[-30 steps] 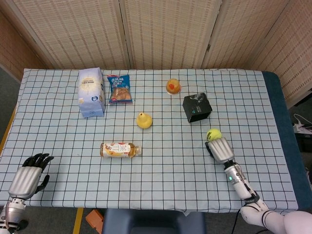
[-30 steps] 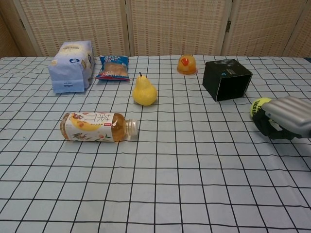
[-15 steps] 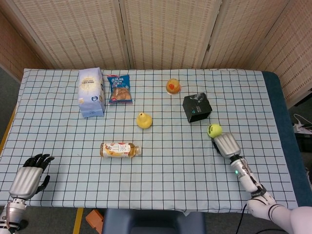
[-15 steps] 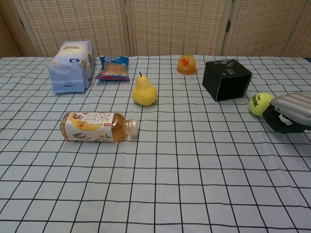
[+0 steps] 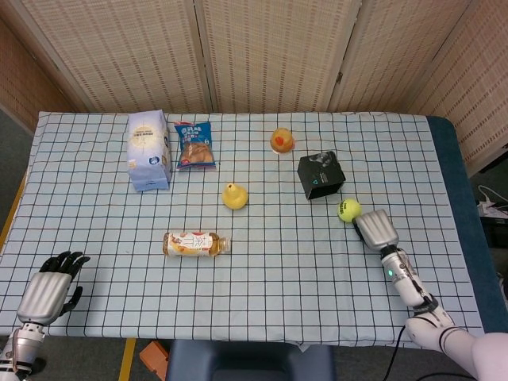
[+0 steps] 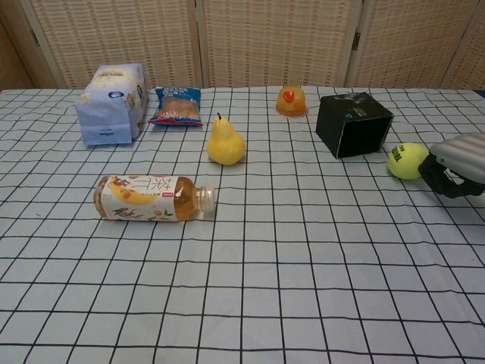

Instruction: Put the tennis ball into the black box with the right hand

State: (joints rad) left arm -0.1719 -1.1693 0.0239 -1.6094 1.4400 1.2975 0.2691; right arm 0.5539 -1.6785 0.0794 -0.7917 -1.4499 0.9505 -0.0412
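Observation:
The yellow-green tennis ball (image 5: 348, 209) (image 6: 407, 161) lies on the checked tablecloth, just to the near right of the black box (image 5: 321, 175) (image 6: 353, 124). The box stands with its open side facing me. My right hand (image 5: 377, 230) (image 6: 458, 163) rests low on the table right beside the ball, on the side away from the box. Its silver back faces up, its dark fingers are bent downward, and nothing is in its grasp. My left hand (image 5: 49, 290) lies at the table's near left corner with fingers spread and empty; the chest view does not show it.
A yellow pear (image 5: 234, 195), a lying tea bottle (image 5: 195, 244), a jelly cup (image 5: 282, 140), a blue snack packet (image 5: 194, 146) and a pale blue bag (image 5: 148, 150) lie left of the box. The table's right edge (image 5: 464, 238) runs close to my right arm.
My right hand has slid to the right, from the near side of the ball to its right. The ball has edged slightly toward the box. The left hand has barely moved.

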